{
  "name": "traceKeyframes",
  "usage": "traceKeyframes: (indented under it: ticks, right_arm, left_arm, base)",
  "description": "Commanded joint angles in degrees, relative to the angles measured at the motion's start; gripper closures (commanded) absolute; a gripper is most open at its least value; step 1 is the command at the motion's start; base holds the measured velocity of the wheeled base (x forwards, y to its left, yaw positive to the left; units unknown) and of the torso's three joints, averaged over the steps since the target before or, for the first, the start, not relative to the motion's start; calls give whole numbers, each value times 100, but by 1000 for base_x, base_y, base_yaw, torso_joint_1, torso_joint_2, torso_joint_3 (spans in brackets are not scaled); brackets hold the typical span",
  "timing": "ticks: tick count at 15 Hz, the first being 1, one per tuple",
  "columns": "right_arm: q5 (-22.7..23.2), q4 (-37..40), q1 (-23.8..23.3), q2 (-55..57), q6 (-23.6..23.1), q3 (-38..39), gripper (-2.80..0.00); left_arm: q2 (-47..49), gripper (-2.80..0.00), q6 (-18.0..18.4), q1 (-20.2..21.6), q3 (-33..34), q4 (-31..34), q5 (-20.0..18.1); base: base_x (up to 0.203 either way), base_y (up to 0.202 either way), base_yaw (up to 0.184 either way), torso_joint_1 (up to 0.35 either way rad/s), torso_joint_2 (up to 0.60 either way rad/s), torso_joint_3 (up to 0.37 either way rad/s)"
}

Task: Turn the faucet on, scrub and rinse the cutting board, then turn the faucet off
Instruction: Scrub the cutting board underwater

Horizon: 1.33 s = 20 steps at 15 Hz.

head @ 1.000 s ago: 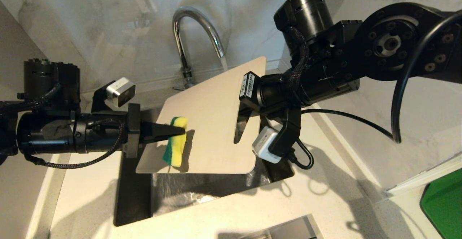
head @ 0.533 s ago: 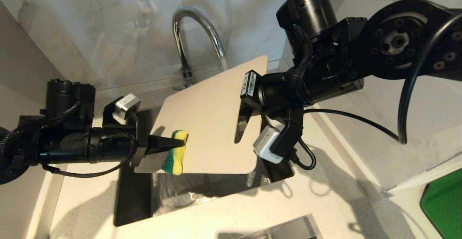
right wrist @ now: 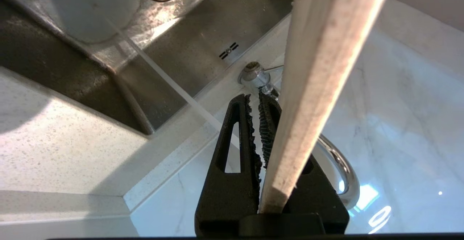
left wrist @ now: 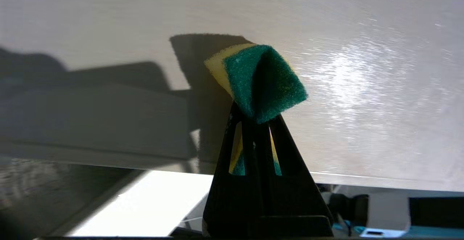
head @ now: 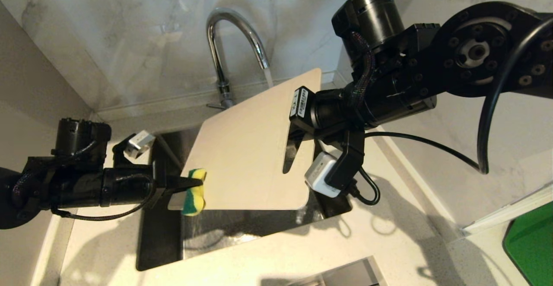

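Slid the sponge (head: pixel 193 192), pinched in the left gripper (head: pixel 196 184), down to the near corner of the cutting board (head: pixel 246 152) clamped tilted by the right gripper (head: pixel 295 141) under the running faucet (head: pixel 229 39), scrubbing seemingly mid-pass.

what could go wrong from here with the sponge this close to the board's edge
The sponge in the left end effector sits at the cutting board's lower left corner; another stroke outward could slip it off. The right end effector pinches only the board's edge, so scrubbing pressure might twist it loose over the sink.
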Motion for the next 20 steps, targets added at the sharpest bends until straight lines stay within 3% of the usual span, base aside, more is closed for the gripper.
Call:
traceKeyframes:
  ticks: [1, 8, 9, 12, 14, 17, 20]
  right_arm:
    - [3, 24, -28, -69, -82, 98, 0]
    - [108, 17, -116, -176, -82, 161, 0]
    - [108, 22, -116, -184, -82, 186, 0]
    - [108, 16, -134, -227, -82, 274, 0]
    - [113, 16, -151, -236, -86, 333, 0]
    - [108, 16, -159, -237, -91, 445, 0]
    - [99, -4, -160, -204, -101, 644, 0]
  left_arm:
    - [106, 0, 151, 423, 152, -15, -44]
    - [628, 0, 563, 1348, 625, -685, -85]
    - [657, 0, 563, 1466, 643, -737, -170]
    - [477, 0, 515, 1879, 601, -757, -892]
    - [143, 0, 362, 1896, 470, -745, -928]
    - [-402, 0, -201, 1895, -81, -613, -1003]
    - [-834, 0, -713, 1837, -741, -129, -1395]
  base:
    - [0, 0, 0, 0, 0, 0]
    - [0, 0, 0, 0, 0, 0]
    - [0, 0, 0, 0, 0, 0]
    - [0, 0, 0, 0, 0, 0]
    - [0, 0, 0, 0, 0, 0]
    - [0, 0, 0, 0, 0, 0]
    - [0, 0, 0, 0, 0, 0]
